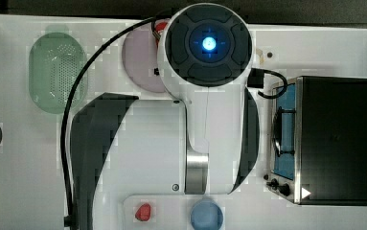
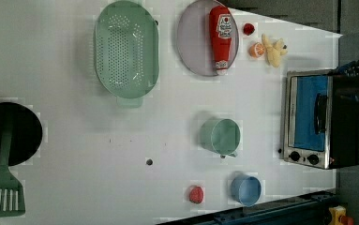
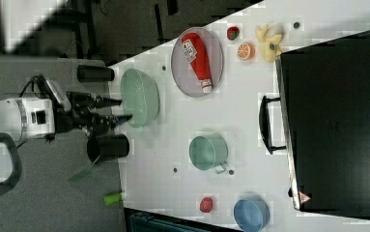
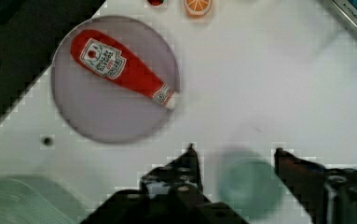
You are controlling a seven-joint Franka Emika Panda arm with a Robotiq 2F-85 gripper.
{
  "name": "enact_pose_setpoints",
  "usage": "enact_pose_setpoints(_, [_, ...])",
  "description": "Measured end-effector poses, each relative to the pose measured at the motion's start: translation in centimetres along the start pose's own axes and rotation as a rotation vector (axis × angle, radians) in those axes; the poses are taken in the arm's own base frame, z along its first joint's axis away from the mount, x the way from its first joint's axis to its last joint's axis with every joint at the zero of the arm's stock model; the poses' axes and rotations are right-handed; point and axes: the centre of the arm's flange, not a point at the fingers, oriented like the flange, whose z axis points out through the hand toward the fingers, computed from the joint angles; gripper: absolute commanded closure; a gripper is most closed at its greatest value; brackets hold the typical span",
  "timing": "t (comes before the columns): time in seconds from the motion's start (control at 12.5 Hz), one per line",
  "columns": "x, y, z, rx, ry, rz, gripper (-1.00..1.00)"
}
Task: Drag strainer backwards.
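Step in hand, as I judge it: approach, nothing contacted yet. Gripper (image 4: 234, 151) hangs high above the worktop (image 2: 74, 154) w/ jaws open and empty; in the wrist view the mug (image 4: 250, 186) sits blurred in the gap between the two fingers, well below them. So the arm is over the mug/plate area, not over the strainer (image 2: 126, 49).

To do it well: travel sideways first, clear of the mug, then descend at the strainer. Best bet is prob. to hook one finger inside the rim, or nip the wall near its tab handle, and pull low and steady so the basket slides flat rather than tips. Light plastic, may skid or rotate if pushed off-centre, so keep the pull in line w/ its long axis. Watch the plate (image 2: 200, 40) w/ the ketchup bottle (image 2: 220, 35) just beside the strainer.

Strainer: pale mint-green oval basket, grid of small holes in the bottom, smooth raised rim, small tab on one end. Sits upright on the worktop, beside the plate on the left view's left, apart from it, well apart from the mug.
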Motion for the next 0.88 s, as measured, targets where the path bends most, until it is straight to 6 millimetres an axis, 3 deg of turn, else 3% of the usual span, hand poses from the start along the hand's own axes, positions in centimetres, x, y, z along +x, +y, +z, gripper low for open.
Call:
enact_pose_setpoints(0.16, [-3.2,5.3,-1.0,-0.130,-0.114,0.026,-0.81])
enact_pose_setpoints(0.24, [-4.6,7.6,-3.0,-0.126,-0.113,0.034,-0.99])
enact_pose_setpoints(0.4, [-5.7,9.9,-8.8,-0.022,-0.026,0.047,-1.00])
enact_pose_setpoints(0.48, [-6.0,10.0,-11.6,0.035,0.025,0.057,-1.00])
enact_pose_setpoints(0.64, [-6.6,8.9,-14.6,0.106,0.091,0.075,-1.00])
enact_pose_setpoints(0.72, [-7.0,7.5,-14.3,0.104,0.097,0.086,-1.00])
enact_pose_setpoints(0.88, [-8.3,2.0,-10.4,0.057,0.083,0.096,-1.00])
